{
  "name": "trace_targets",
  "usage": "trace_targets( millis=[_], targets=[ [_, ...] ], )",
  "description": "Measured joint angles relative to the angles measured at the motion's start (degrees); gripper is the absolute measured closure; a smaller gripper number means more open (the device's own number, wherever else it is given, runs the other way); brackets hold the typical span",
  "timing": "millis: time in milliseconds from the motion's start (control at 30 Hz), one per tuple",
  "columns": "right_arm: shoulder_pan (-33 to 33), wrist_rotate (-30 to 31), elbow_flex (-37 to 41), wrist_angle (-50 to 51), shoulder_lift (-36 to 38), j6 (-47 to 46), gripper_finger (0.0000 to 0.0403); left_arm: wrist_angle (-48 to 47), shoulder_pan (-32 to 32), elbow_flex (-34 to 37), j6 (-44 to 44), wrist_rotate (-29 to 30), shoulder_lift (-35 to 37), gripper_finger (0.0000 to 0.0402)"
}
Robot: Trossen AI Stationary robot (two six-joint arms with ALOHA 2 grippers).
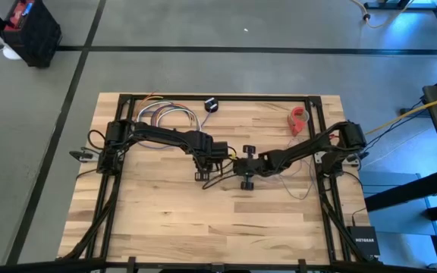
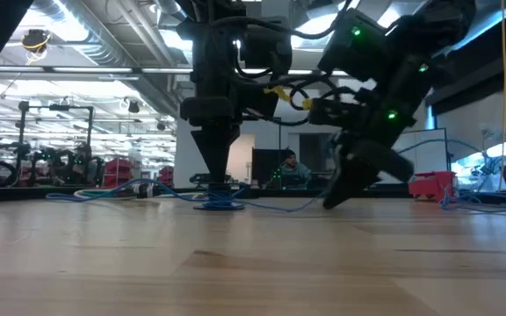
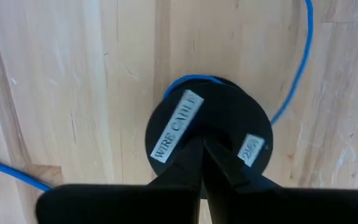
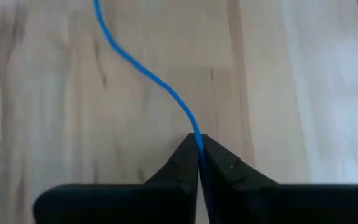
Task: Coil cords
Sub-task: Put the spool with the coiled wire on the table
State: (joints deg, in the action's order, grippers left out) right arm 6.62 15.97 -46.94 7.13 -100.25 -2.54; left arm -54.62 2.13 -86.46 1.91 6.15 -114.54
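Where the high view looks down on the table [image 1: 165,220], both arms meet near its middle, left gripper [image 1: 201,175] just beside right gripper [image 1: 231,166], thin cable [image 1: 298,189] trailing off toward the right, with a wire bundle [image 1: 169,117], a black disc [image 1: 211,105] and a red thing [image 1: 300,119] along the far edge. In the low view, left gripper [image 2: 215,175] upright over the spool [image 2: 218,204], right gripper [image 2: 334,202] tilted with tips at the tabletop, cable [image 2: 279,209] strung between, a person [image 2: 292,167] far behind. In the left wrist view, fingers [image 3: 191,165] together, pressed on the black labelled spool [image 3: 207,134], blue cable [image 3: 300,68] curling round it; in the right wrist view, fingers [image 4: 219,162] pinched shut on the cable [image 4: 148,74].
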Motion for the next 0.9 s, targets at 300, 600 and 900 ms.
trace_targets(
  millis=[300,600,900],
  targets=[
    [9.89,5.58,0.0,20.9,7.07,-12.4,0.0397,-0.23,0.0,0.0,0.0,-0.02,0.0,0.0398],
    [21.94,10.84,-0.06,47.2,11.85,-33.21,0.04,-1.35,0.0,0.0,-0.4,-0.02,0.0,0.0398],
    [36.18,11.03,7.38,54.63,22.58,-53.5,0.0401,-2.83,0.0,0.0,-0.66,-0.02,0.0,0.0398]
  ],
)
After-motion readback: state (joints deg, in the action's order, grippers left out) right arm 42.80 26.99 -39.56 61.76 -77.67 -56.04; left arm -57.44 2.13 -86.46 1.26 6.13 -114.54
